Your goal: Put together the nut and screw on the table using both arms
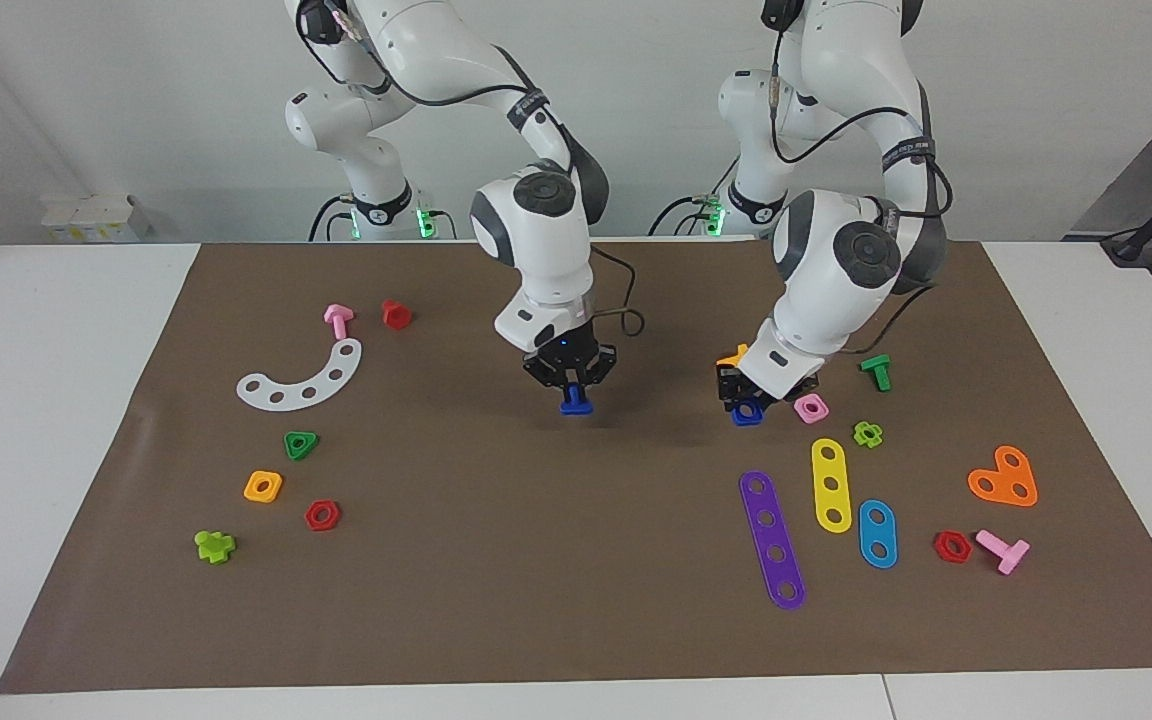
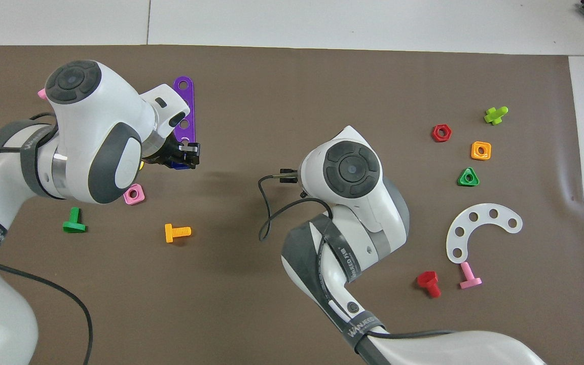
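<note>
The right end effector (image 1: 574,385) is closed on the dark-blue screw (image 1: 576,404), above the mid-mat. The left end effector (image 1: 751,400) grips the dark-blue square nut (image 1: 747,413), round-holed, well above the tabletop (image 1: 66,400) beside a pink nut (image 1: 811,408).

Right tool (image 1: 574,385) clamped; left tool (image 1: 751,400) raised, gripping.

Nut (image 1: 747,413) held up just beside pink nut (image 1: 811,408).

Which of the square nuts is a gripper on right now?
The dark-blue nut, under the left gripper. The pink nut lies free beside it; the orange nut lies toward the right arm's end.
</note>
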Robot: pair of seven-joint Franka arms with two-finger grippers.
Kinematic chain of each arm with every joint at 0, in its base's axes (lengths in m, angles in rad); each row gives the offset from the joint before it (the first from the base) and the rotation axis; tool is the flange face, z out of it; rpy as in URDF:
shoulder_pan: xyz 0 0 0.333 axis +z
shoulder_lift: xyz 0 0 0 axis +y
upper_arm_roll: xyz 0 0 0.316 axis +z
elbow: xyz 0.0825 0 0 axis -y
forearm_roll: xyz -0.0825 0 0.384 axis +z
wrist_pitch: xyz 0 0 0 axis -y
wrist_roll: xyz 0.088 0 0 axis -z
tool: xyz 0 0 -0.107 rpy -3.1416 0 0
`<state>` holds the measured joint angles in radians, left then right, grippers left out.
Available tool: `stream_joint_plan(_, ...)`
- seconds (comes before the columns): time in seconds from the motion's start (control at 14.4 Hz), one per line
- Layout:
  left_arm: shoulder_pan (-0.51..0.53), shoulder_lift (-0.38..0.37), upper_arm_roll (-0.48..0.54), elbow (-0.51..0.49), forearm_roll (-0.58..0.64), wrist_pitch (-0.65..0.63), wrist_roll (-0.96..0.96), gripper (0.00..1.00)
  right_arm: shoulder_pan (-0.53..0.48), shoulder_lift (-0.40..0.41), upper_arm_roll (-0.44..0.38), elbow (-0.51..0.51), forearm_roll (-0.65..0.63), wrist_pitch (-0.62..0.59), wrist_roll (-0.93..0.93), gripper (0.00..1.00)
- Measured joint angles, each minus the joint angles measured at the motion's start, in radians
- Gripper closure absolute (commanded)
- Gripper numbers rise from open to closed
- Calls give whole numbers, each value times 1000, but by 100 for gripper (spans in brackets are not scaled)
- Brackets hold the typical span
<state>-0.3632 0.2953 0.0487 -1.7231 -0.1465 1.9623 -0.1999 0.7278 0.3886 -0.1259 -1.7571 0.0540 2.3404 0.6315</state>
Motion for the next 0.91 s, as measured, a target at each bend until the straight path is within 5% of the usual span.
stream_joint_plan(0.35,-76,2,-6,2,4,4,-126,100,41,143,-1,112,-10,39,79,100)
stream_joint_plan(0.42,-83,2,-7,3,4,4,-134,100,41,156,-1,115,-10,63,81,82)
stream_joint_plan(0.49,-85,2,-6,3,4,4,-137,100,42,166,-1,115,-12,80,86,1)
stream_joint_plan(0.91,-85,5,-4,12,4,6,-138,100,43,171,-7,121,-39,74,113,0)
